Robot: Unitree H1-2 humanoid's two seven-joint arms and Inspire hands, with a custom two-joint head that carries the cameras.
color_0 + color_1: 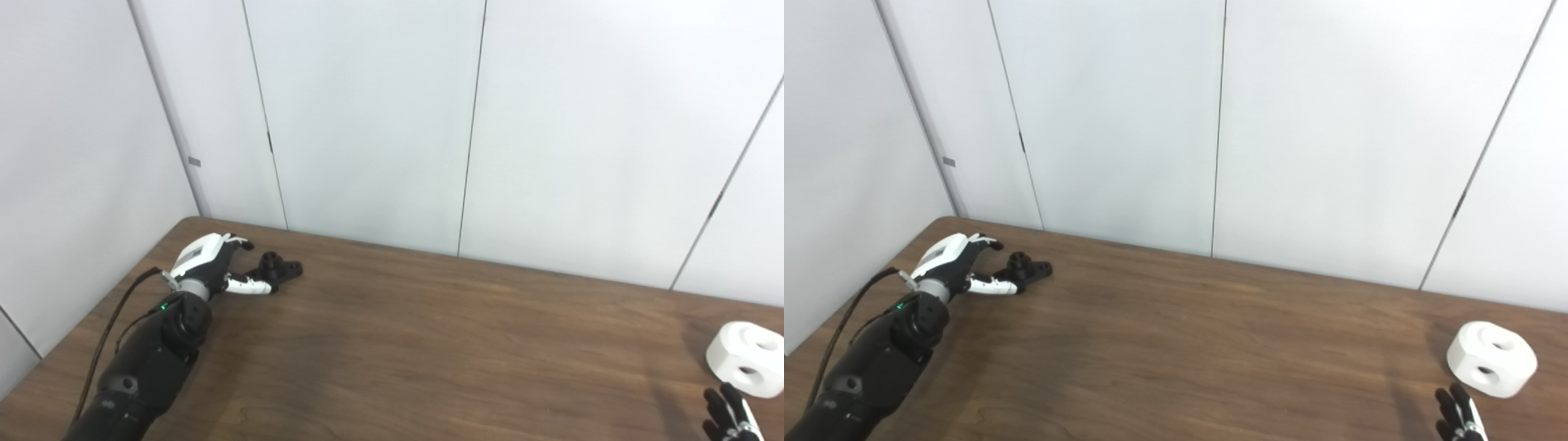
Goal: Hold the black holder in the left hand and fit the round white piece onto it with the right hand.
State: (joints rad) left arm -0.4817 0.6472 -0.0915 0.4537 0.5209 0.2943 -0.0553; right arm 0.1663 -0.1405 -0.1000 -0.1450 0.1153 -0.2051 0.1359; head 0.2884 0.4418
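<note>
Black holder (277,268) lies on the table (429,343), far left; left hand (211,263) open beside it, thumb touching, not gripping. White piece (1491,359) far right, untouched; right hand (1458,413) mostly out of frame, grip unclear. Nothing fitted yet.

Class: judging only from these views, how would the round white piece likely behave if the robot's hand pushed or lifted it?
The round white piece looks rigid, probably moulded plastic. It rests on a broad flat face on the table, so it would likely slide rather than roll. Its holes suggest it is fairly light.

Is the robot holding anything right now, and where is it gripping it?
Nothing is clearly held. The left hand reaches the black holder at its near end, fingers apart. The right hand is short of the round white piece.
</note>
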